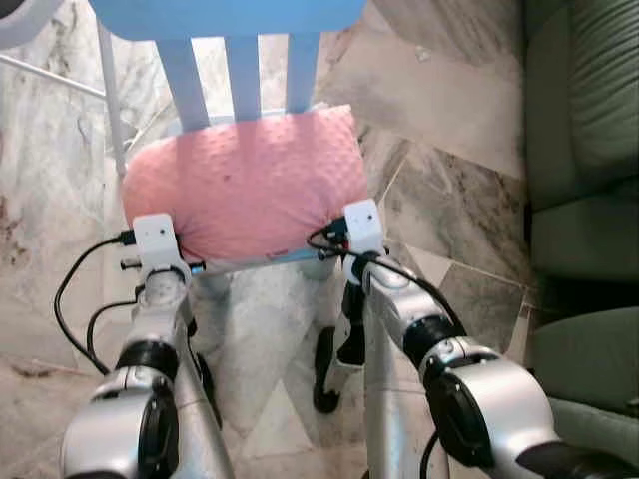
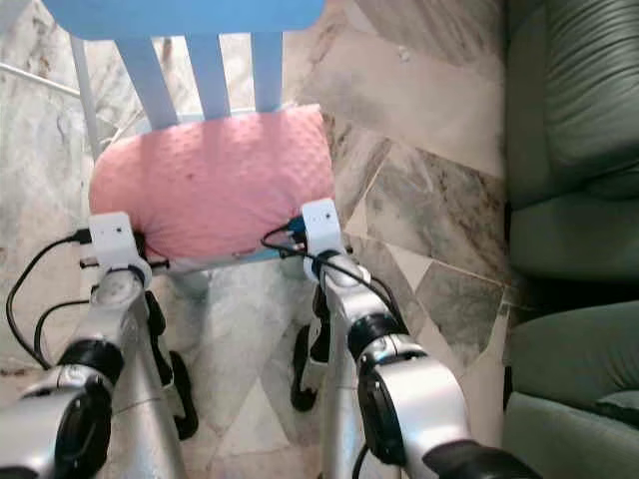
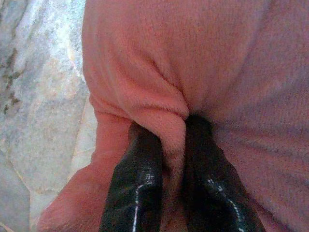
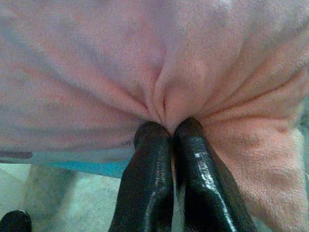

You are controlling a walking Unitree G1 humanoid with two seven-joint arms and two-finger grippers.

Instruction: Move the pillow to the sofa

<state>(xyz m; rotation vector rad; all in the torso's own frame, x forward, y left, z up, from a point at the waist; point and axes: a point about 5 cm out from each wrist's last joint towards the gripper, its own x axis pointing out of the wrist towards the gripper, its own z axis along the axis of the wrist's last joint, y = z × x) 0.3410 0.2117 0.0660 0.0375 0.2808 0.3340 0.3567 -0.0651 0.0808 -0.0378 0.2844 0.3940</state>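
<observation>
From the head cameras, the soft pink fleece pillow (image 1: 245,180) lies on the seat of the light blue wooden slatted chair (image 1: 245,70), its near corners at the two wrists. The dark green leather sofa (image 1: 584,180) stands at three o'clock across the marble tile floor (image 1: 439,100).

In the left wrist view, the left gripper (image 3: 173,145) pinches a fold of pillow fabric.

In the right wrist view, the right gripper (image 4: 170,129) is clamped on a gathered pleat, seemingly at the lower edge.

Grasping looks done; lifting, carrying and setting down remain.
</observation>
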